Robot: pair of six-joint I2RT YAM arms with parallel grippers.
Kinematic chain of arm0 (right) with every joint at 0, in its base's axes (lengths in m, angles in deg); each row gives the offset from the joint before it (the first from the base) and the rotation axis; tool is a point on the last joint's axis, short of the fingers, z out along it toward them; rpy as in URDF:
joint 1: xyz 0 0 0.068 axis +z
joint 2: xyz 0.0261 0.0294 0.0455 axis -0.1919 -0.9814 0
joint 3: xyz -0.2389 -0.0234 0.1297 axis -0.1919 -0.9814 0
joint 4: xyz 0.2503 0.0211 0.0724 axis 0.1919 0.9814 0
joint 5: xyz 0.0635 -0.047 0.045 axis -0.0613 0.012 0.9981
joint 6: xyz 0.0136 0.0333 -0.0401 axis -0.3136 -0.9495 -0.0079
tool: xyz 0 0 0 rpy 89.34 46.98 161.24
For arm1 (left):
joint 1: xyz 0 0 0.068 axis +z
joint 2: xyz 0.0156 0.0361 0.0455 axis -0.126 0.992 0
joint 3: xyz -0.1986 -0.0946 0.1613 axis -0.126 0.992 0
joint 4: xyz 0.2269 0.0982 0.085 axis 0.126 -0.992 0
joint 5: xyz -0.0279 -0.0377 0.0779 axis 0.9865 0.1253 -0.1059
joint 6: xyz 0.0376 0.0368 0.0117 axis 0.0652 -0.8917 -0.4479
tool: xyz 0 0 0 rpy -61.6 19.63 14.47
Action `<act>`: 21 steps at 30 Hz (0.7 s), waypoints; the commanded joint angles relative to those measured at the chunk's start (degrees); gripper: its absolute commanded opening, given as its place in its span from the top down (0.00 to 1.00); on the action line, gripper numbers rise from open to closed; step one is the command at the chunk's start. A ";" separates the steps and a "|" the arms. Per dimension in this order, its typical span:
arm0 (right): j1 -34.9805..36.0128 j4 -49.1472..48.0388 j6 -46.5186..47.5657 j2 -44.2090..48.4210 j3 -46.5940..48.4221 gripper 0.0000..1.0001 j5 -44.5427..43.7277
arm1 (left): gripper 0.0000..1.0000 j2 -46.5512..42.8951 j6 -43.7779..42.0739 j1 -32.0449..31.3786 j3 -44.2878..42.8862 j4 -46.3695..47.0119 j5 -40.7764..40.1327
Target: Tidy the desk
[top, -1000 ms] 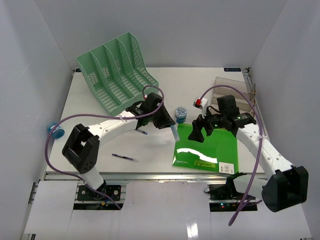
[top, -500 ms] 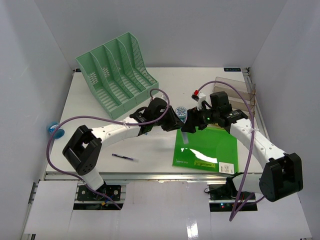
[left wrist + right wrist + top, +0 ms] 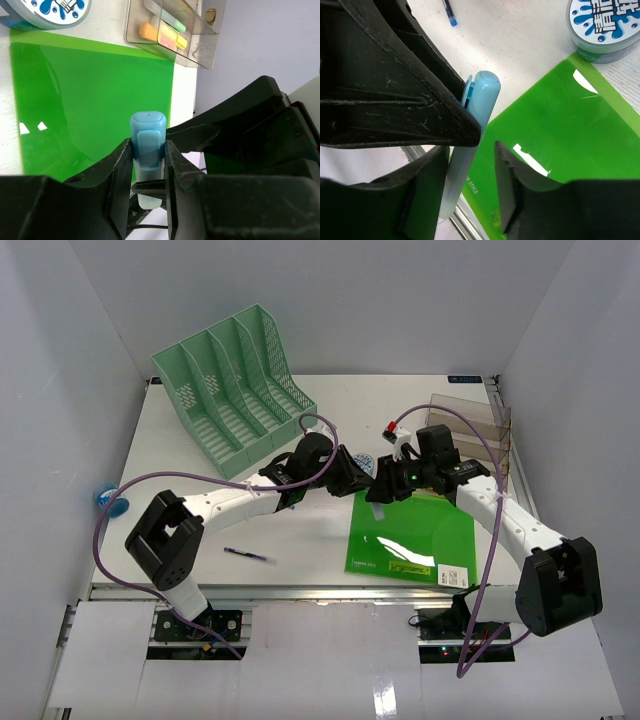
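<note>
Top external: against a second ago, drawn together; left gripper (image 3: 352, 478) and right gripper (image 3: 384, 486) now nose to nose over the far left corner of the green folder (image 3: 415, 535), before that a little apart; reads as a hand-over in mid-air, so one more stray item on its way to being put away; the desk (image 3: 200, 530) white and flat beneath everything; green file rack (image 3: 235, 380) at its far left, clear organiser (image 3: 470, 425) at its far right, dark pen (image 3: 250, 555) loose near the front rail; white label on the folder's near right corner, print too small to read.

Left wrist: left fingers (image 3: 119, 170) clamped on a pale blue highlighter (image 3: 148, 132), cap end outward; black bulk of the right gripper just beside it; orange, yellow and green markers in the organiser beyond; round tin (image 3: 47, 6) with blue splash art, cut off by the frame.

Right wrist: jaws parted, straddling the highlighter's barrel, not pinching; transfer judged unfinished; blue Chinese-looking characters on the tin lid, not legible; small white "STYLE" along the folder's edge.
</note>
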 commanded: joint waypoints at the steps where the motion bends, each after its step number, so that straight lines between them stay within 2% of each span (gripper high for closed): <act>1: 0.17 -2.48 -0.21 -0.32 -0.62 0.63 0.24 | 1.00 -1.17 1.05 -0.41 -1.25 3.12 1.37; 3: 0.02 -2.58 -0.05 -0.41 -0.55 0.73 0.51 | 0.98 -1.05 1.29 -0.41 -1.33 3.51 1.64; 5: -0.45 -2.58 0.44 -0.31 -0.65 0.82 1.47 | 0.85 -0.85 1.46 -0.41 -1.23 3.95 2.16; 6: -0.72 -2.53 1.09 -0.21 -0.70 0.86 2.43 | 0.76 -0.74 1.46 -0.40 -1.14 4.21 2.59; 9: -1.31 -1.28 5.28 0.88 -0.37 0.89 3.11 | 0.33 -1.24 -0.46 -0.15 -0.38 6.14 4.10; 11: -2.41 1.77 9.46 1.90 -0.02 0.92 3.88 | 0.21 -3.35 -2.76 0.69 0.64 6.00 4.04; 17: -6.08 14.26 28.24 3.25 3.17 0.92 5.95 | 0.09 -13.26 -12.44 4.79 4.36 0.54 -0.59; 21: -10.44 21.75 38.46 3.51 6.59 0.92 1.43 | 0.08 -24.21 -20.83 5.95 7.20 -6.81 -3.30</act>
